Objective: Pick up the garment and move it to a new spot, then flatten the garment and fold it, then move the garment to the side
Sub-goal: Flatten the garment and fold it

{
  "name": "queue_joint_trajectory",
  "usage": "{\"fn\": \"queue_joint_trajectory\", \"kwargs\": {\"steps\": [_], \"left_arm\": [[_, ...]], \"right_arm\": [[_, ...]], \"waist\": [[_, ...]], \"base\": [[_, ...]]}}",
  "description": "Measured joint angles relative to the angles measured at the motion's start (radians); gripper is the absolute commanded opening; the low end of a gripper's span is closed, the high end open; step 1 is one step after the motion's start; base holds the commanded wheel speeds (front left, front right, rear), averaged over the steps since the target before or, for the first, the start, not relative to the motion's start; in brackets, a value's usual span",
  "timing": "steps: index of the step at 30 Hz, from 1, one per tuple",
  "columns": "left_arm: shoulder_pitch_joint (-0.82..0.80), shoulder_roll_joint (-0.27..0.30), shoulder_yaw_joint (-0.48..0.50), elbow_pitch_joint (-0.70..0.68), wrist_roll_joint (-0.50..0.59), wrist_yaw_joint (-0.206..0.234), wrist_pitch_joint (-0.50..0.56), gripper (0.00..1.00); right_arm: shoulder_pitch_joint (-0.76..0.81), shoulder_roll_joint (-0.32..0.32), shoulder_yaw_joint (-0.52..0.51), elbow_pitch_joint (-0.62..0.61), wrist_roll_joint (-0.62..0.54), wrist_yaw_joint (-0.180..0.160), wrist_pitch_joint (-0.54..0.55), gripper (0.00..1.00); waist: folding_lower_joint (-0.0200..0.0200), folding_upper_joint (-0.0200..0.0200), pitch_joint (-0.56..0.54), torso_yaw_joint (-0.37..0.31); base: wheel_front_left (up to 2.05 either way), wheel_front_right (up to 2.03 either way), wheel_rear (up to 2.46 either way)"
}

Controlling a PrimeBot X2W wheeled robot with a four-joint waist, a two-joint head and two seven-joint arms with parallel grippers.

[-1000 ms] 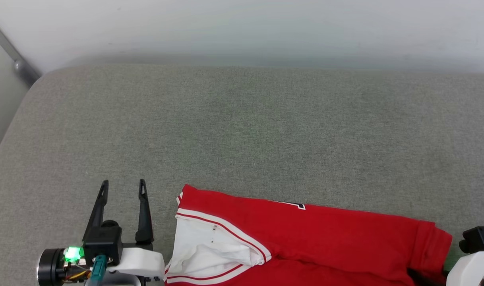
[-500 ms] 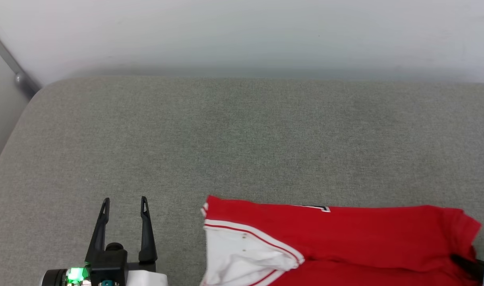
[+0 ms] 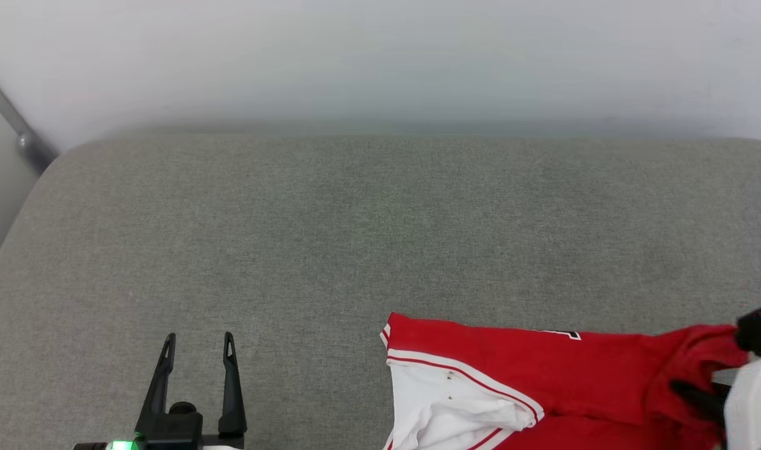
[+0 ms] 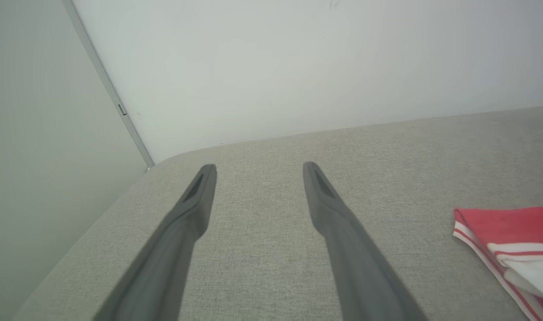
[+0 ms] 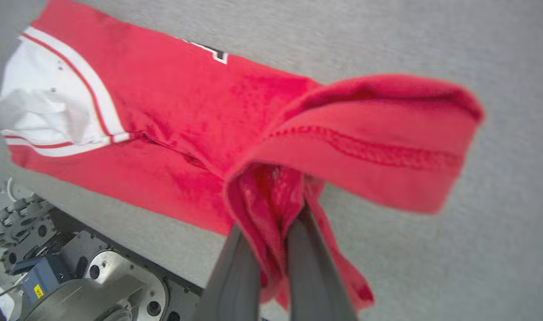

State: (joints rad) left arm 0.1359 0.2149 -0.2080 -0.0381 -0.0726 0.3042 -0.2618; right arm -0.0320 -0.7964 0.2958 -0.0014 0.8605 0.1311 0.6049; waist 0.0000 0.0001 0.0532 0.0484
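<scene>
Looks like the shirt (image 3: pixel 512 369) got dragged off to the right across the grey cushion (image 3: pixel 355 237) since a second ago, away from the left gripper (image 3: pixel 198 340). Its right end has lifted off the surface too. The head cam also tipped a bit, so some of that shift is just the view. Right gripper (image 5: pixel 276 227) has snapped closed on a bunched fold of red cloth at the hem end, fingers pinched together with fabric wadded between them and hanging down around them. Everything else on the shirt lies mostly flat near the cushion's front edge, with the white sleeve (image 3: pixel 449 400) and its striped trim at the left end, and a sliver of black, white-edged lettering (image 3: pixel 562 334) peeking out along the far edge. Left gripper sits over bare cushion, fingers spread wide with nothing between them, well apart from the shirt. Pale wall (image 3: pixel 380 62) behind it all. The right wrist view also catches the robot's base (image 5: pixel 75 276) below the cushion edge.
</scene>
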Motion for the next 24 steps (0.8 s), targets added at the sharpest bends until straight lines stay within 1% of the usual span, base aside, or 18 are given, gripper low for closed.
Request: {"fn": "queue_joint_trajectory", "kwargs": {"steps": [3, 5, 8, 10, 13, 18, 19, 20, 24], "left_arm": [[-0.002, -0.007, 0.007, 0.001, 0.008, -0.013, 0.0, 1.0], [-0.005, -0.013, 0.015, 0.0, 0.008, -0.016, 0.0, 1.0], [-0.025, -0.026, 0.018, 0.0, 0.016, -0.031, 0.0, 1.0], [-0.032, -0.034, 0.02, 0.002, 0.018, -0.035, 0.0, 1.0], [-0.046, -0.041, 0.021, 0.002, 0.025, -0.046, 0.0, 1.0], [-0.068, -0.061, 0.018, 0.005, 0.034, -0.063, 0.0, 1.0], [-0.068, -0.061, 0.018, 0.005, 0.034, -0.063, 0.0, 1.0], [-0.078, -0.067, 0.016, 0.006, 0.036, -0.067, 0.0, 1.0], [-0.084, -0.078, 0.016, 0.008, 0.042, -0.073, -0.001, 1.0]], "right_arm": [[-0.034, 0.039, 0.055, -0.106, -0.024, 0.0, 0.035, 0.0], [-0.068, 0.065, 0.106, -0.156, -0.043, 0.0, 0.06, 0.0], [-0.143, 0.102, 0.198, -0.198, -0.063, 0.0, 0.09, 0.0], [-0.196, 0.127, 0.267, -0.199, -0.07, 0.0, 0.102, 0.0], [-0.289, 0.171, 0.362, -0.171, -0.088, 0.0, 0.104, 0.0], [-0.424, 0.248, 0.502, -0.069, -0.081, 0.0, 0.091, 0.0], [-0.424, 0.248, 0.502, -0.069, -0.081, 0.0, 0.091, 0.0], [-0.467, 0.266, 0.564, -0.017, -0.08, 0.0, 0.091, 0.0], [-0.519, 0.295, 0.673, 0.096, -0.071, 0.0, 0.078, 0.0]], "waist": [[0.0, 0.0, 0.006, 0.005], [0.0, 0.0, 0.014, 0.007], [0.0, 0.0, 0.03, 0.012], [0.0, 0.0, 0.041, 0.017], [0.0, 0.0, 0.058, 0.024], [0.0, 0.0, 0.085, 0.042], [0.0, 0.0, 0.085, 0.042], [0.0, 0.0, 0.095, 0.049], [0.0, 0.0, 0.111, 0.062]], "base": [[0.0, 0.0, 0.0], [0.0, 0.0, 0.0], [0.0, 0.0, 0.0], [0.0, 0.0, 0.0], [0.0, 0.0, 0.0], [0.0, 0.0, 0.0], [0.0, 0.0, 0.0], [0.0, 0.0, 0.0], [0.0, 0.0, 0.0]]}}
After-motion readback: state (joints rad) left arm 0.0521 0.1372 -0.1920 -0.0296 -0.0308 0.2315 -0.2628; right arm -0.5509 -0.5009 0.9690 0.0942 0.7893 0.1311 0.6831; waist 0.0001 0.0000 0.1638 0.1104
